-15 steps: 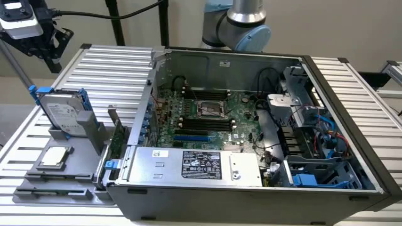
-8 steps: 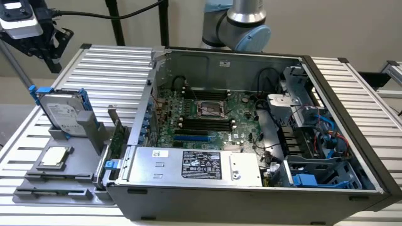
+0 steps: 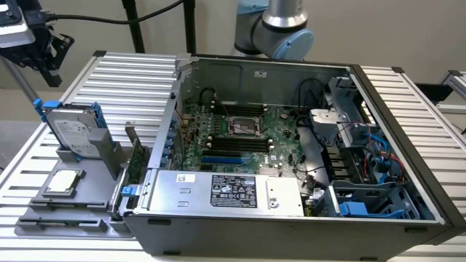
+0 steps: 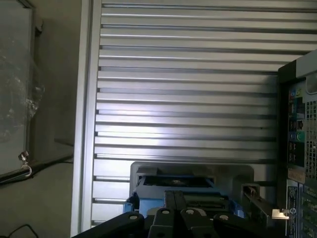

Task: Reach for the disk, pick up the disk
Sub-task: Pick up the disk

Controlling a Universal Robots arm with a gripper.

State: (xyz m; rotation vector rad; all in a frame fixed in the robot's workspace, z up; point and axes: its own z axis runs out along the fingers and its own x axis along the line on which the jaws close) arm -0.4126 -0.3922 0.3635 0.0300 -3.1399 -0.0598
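Note:
The disk [image 3: 73,126], a silver-grey drive with a white label and blue carrier rails, stands upright in a grey holder [image 3: 91,150] at the exterior view's left, beside the open computer case [image 3: 291,158]. My gripper [image 3: 52,73] hangs in the air above and behind the disk, well apart from it. In the wrist view the fingers [image 4: 169,208] lie pressed together with nothing between them. Just past my gripper [image 4: 173,194] lies the disk's blue-framed top edge [image 4: 176,183].
A small square silver CPU chip [image 3: 64,182] lies on the grey tray in front of the disk. A green card [image 3: 135,158] stands between the holder and the case. The ribbed aluminium table [image 4: 188,99] stretches beyond. The arm's base [image 3: 280,27] rises behind the case.

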